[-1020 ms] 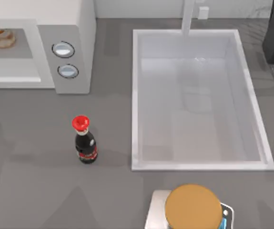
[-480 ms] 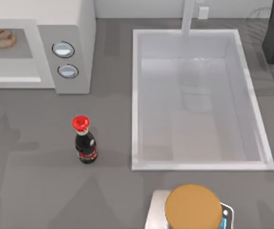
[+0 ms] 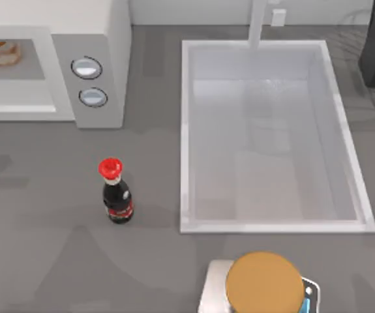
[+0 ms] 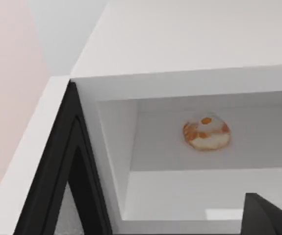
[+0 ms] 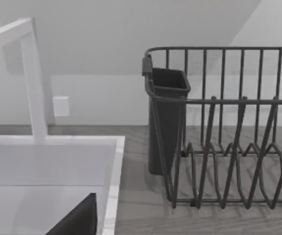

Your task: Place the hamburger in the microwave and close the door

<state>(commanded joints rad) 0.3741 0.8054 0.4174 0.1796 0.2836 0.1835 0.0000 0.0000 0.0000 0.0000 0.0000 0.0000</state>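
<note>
The hamburger (image 3: 3,52) lies inside the white microwave (image 3: 105,39) at the table's far left, on the cavity floor. In the left wrist view the hamburger (image 4: 206,133) sits toward the back of the microwave (image 4: 190,44) cavity. The door (image 4: 57,161) stands swung open beside the cavity, showing its dark inner frame. My left gripper (image 4: 267,216) hangs in front of the opening, a short way off the hamburger and touching nothing. My right gripper (image 5: 77,221) is parked over the sink's far right side, facing the dish rack.
A cola bottle (image 3: 115,192) with a red cap stands upright mid-table. The white sink basin (image 3: 272,222) and its faucet (image 3: 259,23) take up the right half. A large brown disc (image 3: 264,283) rests on a white scale at the front. A dark dish rack (image 5: 229,127) stands far right.
Faint shadows on the table's left side have shifted. The hamburger, bottle and disc have stayed where they were.
</note>
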